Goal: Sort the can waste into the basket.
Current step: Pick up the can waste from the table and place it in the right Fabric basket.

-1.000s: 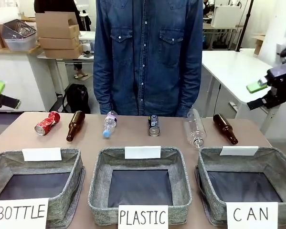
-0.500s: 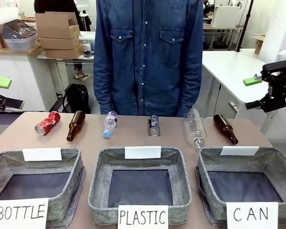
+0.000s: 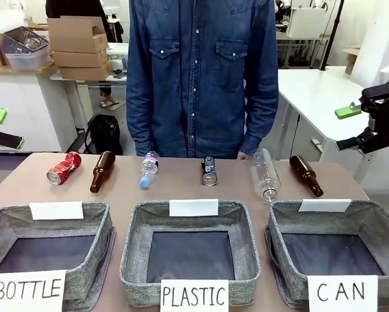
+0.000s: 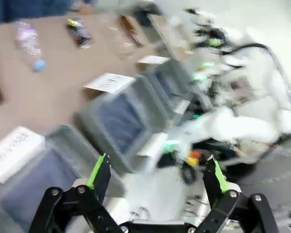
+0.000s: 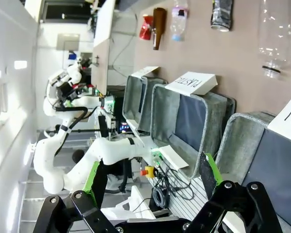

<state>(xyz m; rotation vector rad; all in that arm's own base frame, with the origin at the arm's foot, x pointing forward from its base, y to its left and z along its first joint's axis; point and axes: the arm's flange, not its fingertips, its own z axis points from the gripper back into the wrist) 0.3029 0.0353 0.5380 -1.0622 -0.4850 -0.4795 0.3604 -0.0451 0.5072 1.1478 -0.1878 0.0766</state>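
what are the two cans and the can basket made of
Crushed shiny red can: thin metal, likely; dented, glossy, silver end. Dark grey-black can: probably metal, silver rim. Square grey basket signed "CAN": soft matte fabric, seemingly felt; slumping walls, dark base.

The front camera sits close behind three square grey fabric baskets [image 3: 134, 250], facing the denim-shirted person [image 3: 200, 78]. Both rolled wrist cameras overlook those baskets from opposite ends.

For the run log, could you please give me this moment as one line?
left gripper: open, empty | right gripper: open, empty | red can, dark can: on table | CAN basket: no cans yet
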